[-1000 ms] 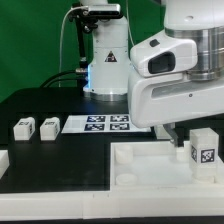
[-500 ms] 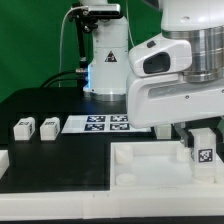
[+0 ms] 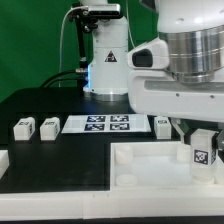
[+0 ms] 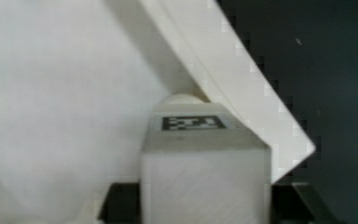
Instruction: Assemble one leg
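Note:
A white leg (image 3: pixel 203 148) with a black-and-white tag stands upright at the near corner of the large white tray-like piece (image 3: pixel 150 165), on the exterior view's right. My gripper (image 3: pixel 202 133) comes down over it and is shut on it. In the wrist view the leg (image 4: pixel 202 165) with its tag (image 4: pixel 197 123) fills the gap between the dark fingers (image 4: pixel 123 203), and my gripper (image 4: pixel 202 208) holds it against the tray piece (image 4: pixel 60 90). Two more legs (image 3: pixel 22 128) (image 3: pixel 48 127) lie at the left. A third (image 3: pixel 162 125) lies by the marker board.
The marker board (image 3: pixel 100 123) lies flat on the black table behind the tray piece. The robot's white base (image 3: pixel 103 60) with cables stands at the back. A small white block (image 3: pixel 3 160) sits at the left edge.
My wrist has turned and shifted towards the exterior view's left, uncovering the leg beside the marker board. The held leg stays at the same corner of the tray piece.

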Controlling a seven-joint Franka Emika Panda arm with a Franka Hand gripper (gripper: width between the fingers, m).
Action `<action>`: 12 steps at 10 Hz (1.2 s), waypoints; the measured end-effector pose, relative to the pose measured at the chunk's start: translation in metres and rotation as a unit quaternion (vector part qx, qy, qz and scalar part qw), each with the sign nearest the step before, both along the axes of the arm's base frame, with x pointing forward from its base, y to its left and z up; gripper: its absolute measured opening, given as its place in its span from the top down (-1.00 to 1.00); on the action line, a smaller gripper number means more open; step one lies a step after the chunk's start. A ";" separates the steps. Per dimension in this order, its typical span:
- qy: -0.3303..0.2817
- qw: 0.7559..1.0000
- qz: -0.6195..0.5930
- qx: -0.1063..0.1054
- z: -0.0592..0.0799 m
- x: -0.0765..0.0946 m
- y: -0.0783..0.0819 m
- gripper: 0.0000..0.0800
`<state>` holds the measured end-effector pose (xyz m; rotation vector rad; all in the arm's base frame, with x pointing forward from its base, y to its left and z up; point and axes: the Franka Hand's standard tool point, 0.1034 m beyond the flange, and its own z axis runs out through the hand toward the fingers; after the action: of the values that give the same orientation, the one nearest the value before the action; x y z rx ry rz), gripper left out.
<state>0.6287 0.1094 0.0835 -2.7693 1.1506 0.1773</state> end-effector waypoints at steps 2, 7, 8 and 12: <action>0.031 0.982 -0.186 0.007 0.000 0.001 -0.001 0.27; 0.060 0.927 -0.370 0.013 -0.002 0.001 -0.003 0.11; 0.056 0.937 -0.344 0.009 -0.004 -0.001 -0.001 0.11; 0.019 0.993 -0.119 -0.007 -0.010 -0.003 0.008 -0.61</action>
<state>0.6257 0.1173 0.0732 -2.6207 1.4844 0.1981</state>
